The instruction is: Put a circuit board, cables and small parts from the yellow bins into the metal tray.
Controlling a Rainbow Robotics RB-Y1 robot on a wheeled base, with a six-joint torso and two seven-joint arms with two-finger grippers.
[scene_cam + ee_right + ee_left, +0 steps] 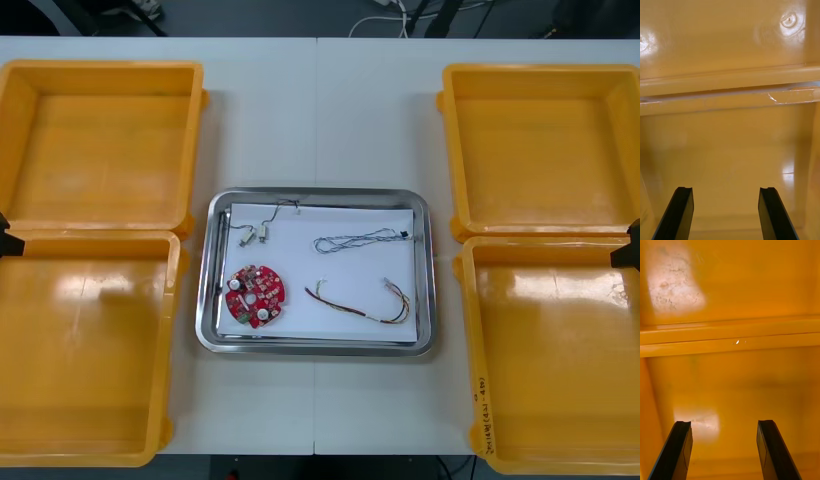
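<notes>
Seemingly done: tray loaded, both grippers open over bins

Left gripper (724,423) hangs over a left-side bin (733,382), fingers wide apart, nothing between them. Right gripper (726,188) does the same over a right-side bin (730,150), jaws apart and holding nothing. Task things all sit in the metal tray (315,348) at table centre, between the yellow bins (90,360): circuit board (255,295) in its near-left part, small metal parts (252,233) beyond it, blue and white cable (358,240) far-right, red and yellow cable (365,305) near-right. Key relation: everything lies inboard of both grippers, toward the table's middle. Board and parts are nearer the left arm, both cables nearer the right, their long axes running side to side across the tray. Front view gives the tray layout and bare bin floors; wrist views give the finger gaps plus two bin rims side by side beyond each gripper. My guess: nothing more to pick, right arm parked, left still moving
</notes>
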